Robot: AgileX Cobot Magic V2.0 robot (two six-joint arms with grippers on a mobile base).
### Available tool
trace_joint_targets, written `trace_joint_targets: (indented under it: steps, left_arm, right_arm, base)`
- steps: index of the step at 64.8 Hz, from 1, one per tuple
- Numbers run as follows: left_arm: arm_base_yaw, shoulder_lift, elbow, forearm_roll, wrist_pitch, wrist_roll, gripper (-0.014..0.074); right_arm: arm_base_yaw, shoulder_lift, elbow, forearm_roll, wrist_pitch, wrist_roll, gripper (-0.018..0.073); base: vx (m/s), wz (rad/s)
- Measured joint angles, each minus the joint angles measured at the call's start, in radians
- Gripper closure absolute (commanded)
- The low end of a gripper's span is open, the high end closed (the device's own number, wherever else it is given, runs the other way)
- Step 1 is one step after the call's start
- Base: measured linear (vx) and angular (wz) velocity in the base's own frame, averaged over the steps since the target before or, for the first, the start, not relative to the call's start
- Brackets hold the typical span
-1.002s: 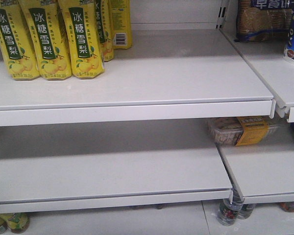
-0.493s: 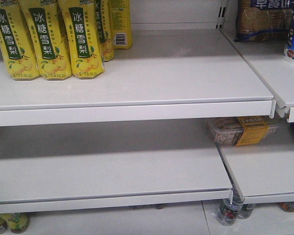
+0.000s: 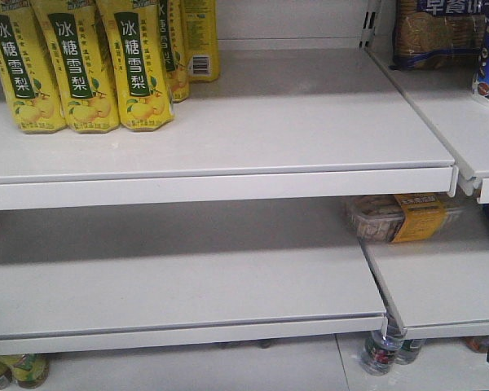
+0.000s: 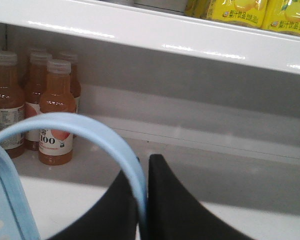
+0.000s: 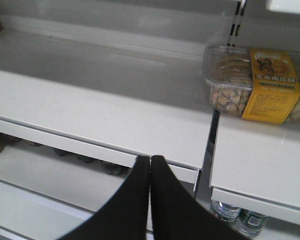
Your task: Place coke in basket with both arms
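The front view faces the white shelves squarely, at close range. Both wrist views look forward, lower; the right shares the snack tray.

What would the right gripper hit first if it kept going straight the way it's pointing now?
Probably the front edge of the white middle shelf. The right gripper, shut and empty, points at it just left of the seam between shelf boards; depth is hard to judge.
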Motion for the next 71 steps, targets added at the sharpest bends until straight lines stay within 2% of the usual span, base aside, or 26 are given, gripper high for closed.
trace_joint_targets:
  steps: [13,25,32,40,71]
  left_arm:
    - [0.000,0.000,0.000,0.000,0.000,0.000,0.0603]
    - [0.000,0.000,0.000,0.000,0.000,0.000,0.0603]
    - [0.000,0.000,0.000,0.000,0.000,0.000,0.0603]
    - [0.000,0.000,0.000,0.000,0.001,0.000,0.0603]
    - [0.000,0.000,0.000,0.000,0.002,0.000,0.0603]
  right_arm:
    - [-0.288,-0.066,0.117,0.193,-0.193,-0.126,0.0564]
    - [-0.555,-0.135,0.231,0.441,-0.334,-0.245,0.0564]
    - [-0.643,-0.183,0.293,0.511,-0.383,-0.270,0.0564]
    - [-0.666,-0.205,0.305,0.507,-0.440,-0.275,0.0564]
    - [-0.666,-0.208,0.305,0.343,-0.573,-0.287,0.0564]
  base:
    - [0.00,0.00]
    - [0.00,0.00]
    - [0.00,0.00]
    - [0.00,0.00]
    - [0.00,0.00]
